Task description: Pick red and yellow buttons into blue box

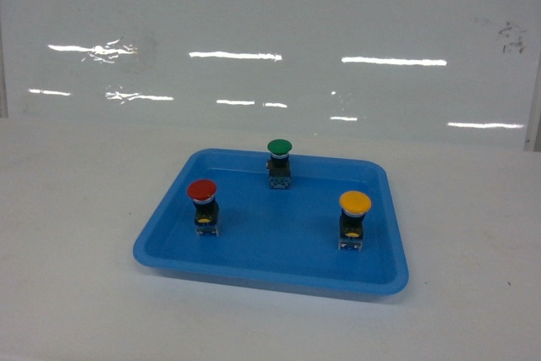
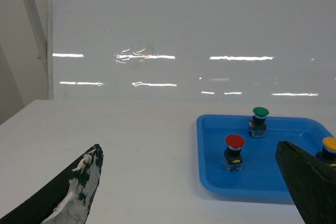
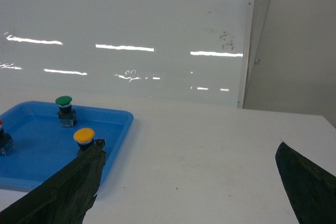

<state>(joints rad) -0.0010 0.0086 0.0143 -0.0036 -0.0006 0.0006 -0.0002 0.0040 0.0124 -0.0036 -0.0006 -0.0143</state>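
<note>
Buttons, red (image 1: 202, 191) and yellow (image 1: 355, 204), already stand upright in the blue box (image 1: 169, 247) on the desk (image 1: 76, 209) (green (image 1: 279, 148) beside them), so both spread pincers (image 2: 189, 192) (image 3: 189, 187) should hold clear.

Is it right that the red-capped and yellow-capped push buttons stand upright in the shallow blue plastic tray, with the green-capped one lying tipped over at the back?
Not quite: the green-capped push button stands upright too, as the head view shows. The rest holds.

Red button (image 2: 234, 151) upright in blue box (image 2: 210, 150); end effector (image 2: 191, 182) spread.
</note>
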